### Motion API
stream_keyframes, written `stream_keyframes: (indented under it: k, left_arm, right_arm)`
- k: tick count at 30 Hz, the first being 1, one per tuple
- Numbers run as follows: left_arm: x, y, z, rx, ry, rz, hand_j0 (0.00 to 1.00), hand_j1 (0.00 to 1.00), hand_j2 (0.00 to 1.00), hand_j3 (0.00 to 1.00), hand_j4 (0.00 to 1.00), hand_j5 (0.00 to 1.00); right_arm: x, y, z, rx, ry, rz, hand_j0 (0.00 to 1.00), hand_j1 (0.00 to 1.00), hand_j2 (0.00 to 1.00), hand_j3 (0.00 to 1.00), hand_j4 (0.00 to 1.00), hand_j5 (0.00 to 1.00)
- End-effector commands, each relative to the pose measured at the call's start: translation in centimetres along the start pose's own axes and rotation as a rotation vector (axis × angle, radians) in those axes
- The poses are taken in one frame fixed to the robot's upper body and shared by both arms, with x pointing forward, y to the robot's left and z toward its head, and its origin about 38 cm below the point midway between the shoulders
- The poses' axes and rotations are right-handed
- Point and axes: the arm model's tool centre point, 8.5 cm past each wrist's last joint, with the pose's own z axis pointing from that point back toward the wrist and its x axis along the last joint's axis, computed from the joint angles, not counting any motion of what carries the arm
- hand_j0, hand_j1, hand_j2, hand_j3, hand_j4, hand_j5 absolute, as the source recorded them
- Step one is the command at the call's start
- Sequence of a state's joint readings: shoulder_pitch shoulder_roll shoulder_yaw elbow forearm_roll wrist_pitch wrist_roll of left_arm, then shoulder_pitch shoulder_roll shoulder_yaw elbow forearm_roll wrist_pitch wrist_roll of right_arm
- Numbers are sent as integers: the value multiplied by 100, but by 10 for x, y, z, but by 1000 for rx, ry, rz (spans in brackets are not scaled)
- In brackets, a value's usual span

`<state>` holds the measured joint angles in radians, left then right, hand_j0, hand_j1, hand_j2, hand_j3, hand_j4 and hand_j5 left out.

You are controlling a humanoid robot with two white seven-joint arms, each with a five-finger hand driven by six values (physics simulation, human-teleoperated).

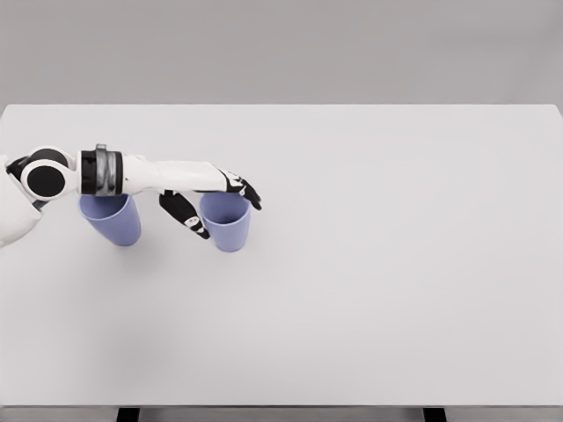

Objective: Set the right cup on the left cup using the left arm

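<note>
- Broadly, a plain white desk (369, 264) filling most of the head view, grey wall behind, dark legs just visible at the bottom edge.
- Two lavender-blue cups, both upright and tapering downward, near the desk's left side: left cup (113, 221) partly hidden under the white forearm, right cup (227, 227) just beside it, a small gap between.
- Left hand (211, 198) reaching in from the left edge, thumb and fingers spread around the rim of the right cup; apparently touching it, though contact hard to confirm from this angle.
</note>
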<state>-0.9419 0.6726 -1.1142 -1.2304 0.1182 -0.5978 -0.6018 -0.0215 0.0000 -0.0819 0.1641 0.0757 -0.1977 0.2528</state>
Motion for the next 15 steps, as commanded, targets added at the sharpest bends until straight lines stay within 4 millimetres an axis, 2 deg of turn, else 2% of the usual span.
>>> stream_keyframes:
  k: [1,5,8,10,13,15]
  left_arm:
    - [-1,-5,-1,-34,8,-28,61,61,61,61,61,61]
    - [7,12,9,15,-7,-51,54,54,54,54,54,54]
    - [16,27,44,63,4,-79,54,54,54,54,54,54]
    - [27,33,59,81,-15,-83,54,54,54,54,54,54]
    - [49,53,97,143,-25,-117,54,54,54,54,54,54]
    - [59,62,115,164,-25,-128,54,54,54,54,54,54]
  right_arm:
    - [0,0,0,0,0,-1,100,100,100,100,100,100]
    - [0,0,0,0,0,2,100,100,100,100,100,100]
    - [0,0,0,0,0,0,100,100,100,100,100,100]
    - [0,0,0,0,0,-1,100,100,100,100,100,100]
    - [0,0,0,0,0,0,100,100,100,100,100,100]
    - [0,0,0,0,0,-1,100,100,100,100,100,100]
